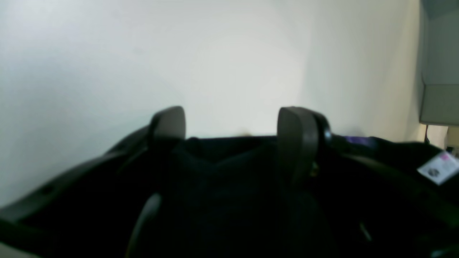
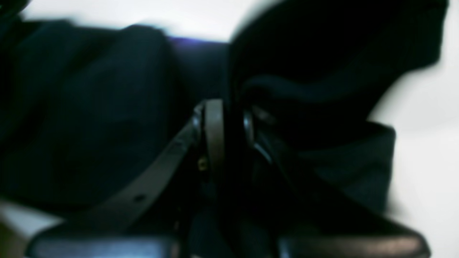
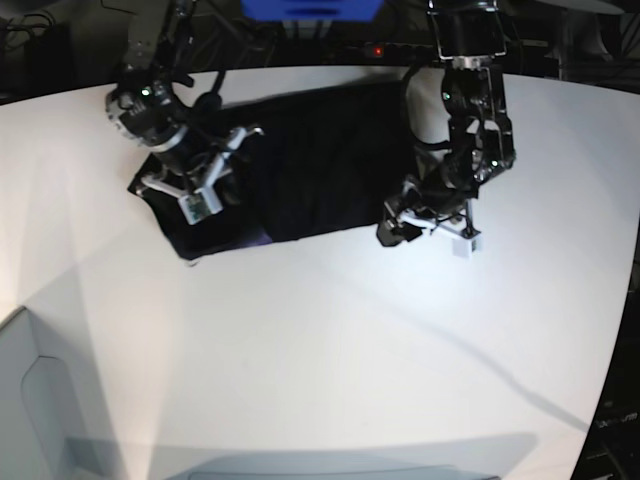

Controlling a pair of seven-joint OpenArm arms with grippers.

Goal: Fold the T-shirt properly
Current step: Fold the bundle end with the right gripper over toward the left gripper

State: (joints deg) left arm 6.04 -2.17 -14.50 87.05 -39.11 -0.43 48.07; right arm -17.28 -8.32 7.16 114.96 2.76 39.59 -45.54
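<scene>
Big white table (image 3: 320,340) fills most of the shot, lit bright with soft shadows streaking across it. Behind the far edge it's dark, with cables (image 3: 30,25) and a blue box (image 3: 310,8). A grey panel (image 3: 45,420) sits at the near left corner.

One black T-shirt (image 3: 320,160), one white table (image 3: 330,350), two arms, each with one claw.
</scene>
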